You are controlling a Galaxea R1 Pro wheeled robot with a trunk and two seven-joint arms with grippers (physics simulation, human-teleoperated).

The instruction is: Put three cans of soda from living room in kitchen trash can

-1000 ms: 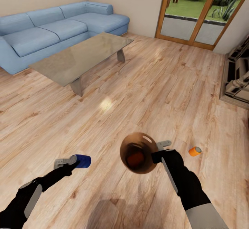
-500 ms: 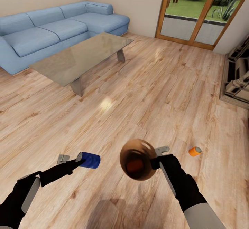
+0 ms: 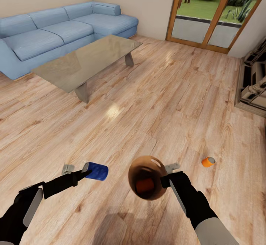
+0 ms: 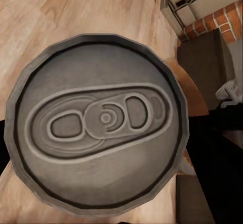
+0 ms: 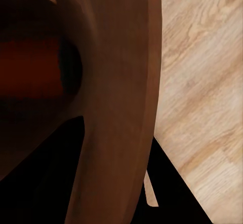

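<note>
My left gripper (image 3: 75, 170) is clamped on the blue soda can (image 3: 97, 171). My right gripper (image 3: 167, 172) grips the rim of the trash can (image 3: 147, 177), an orange can (image 3: 145, 185) inside. A second orange can (image 3: 208, 161) stands on the floor (image 3: 159, 101) beyond my right gripper.

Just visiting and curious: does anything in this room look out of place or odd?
Yes. An orange soda can stands upright on the wood floor, off to the robot's right. The trash can is held tipped in the air, an orange can inside.
</note>
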